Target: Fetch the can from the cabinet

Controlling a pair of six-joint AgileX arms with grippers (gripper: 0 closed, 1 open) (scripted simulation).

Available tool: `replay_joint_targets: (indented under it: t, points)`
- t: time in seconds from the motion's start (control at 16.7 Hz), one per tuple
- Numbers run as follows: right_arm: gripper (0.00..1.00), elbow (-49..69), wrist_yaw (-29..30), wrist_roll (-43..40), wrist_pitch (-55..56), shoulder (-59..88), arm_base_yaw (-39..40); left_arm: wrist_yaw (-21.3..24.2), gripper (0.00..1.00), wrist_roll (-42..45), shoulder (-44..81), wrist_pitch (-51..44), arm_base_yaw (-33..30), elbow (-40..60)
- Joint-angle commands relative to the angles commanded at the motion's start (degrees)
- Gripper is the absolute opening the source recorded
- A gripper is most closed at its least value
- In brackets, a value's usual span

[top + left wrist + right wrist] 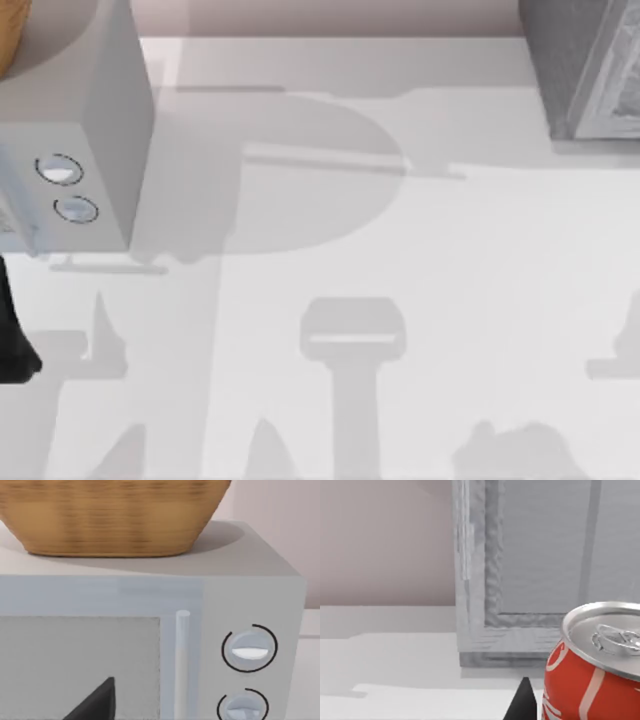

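The can (592,670) is red with white lettering and a silver pull-tab top. It stands upright, very close in the right wrist view, in front of the grey cabinet (540,555) and outside it. A dark part of my right gripper (522,702) shows just beside the can; whether it touches the can I cannot tell. In the top view the cabinet (585,70) sits at the back right corner. My left arm (12,330) is at the table's left edge, and a dark part of my left gripper (95,702) faces the microwave door.
A grey microwave (90,150) with two round dials (249,648) stands at the back left. A woven basket (110,515) rests on top of it. The white tabletop (400,300) spreads between microwave and cabinet, crossed by arm shadows.
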Motion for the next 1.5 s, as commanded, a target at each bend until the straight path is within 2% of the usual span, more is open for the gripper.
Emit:
replay_joint_targets:
  t: [0.54, 0.72, 1.02, 1.5]
  points:
    - [0.0, -1.66, -0.51, 0.07, 0.45, -0.97, -0.4, 0.0, 1.0, 0.0, 0.0, 0.0, 0.0, 0.0]
    - [0.0, -0.15, -3.84, -0.2, 3.65, 2.55, -2.18, 0.0, 1.0, 0.0, 0.0, 0.0, 0.0, 0.0]
    - [0.0, 5.77, -18.62, -1.54, 17.06, 20.34, -10.3, 0.0, 1.0, 0.0, 0.0, 0.0, 0.0, 0.0]
    - [0.0, 18.93, -53.87, -4.78, 48.22, 68.71, -30.01, 0.0, 1.0, 0.0, 0.0, 0.0, 0.0, 0.0]
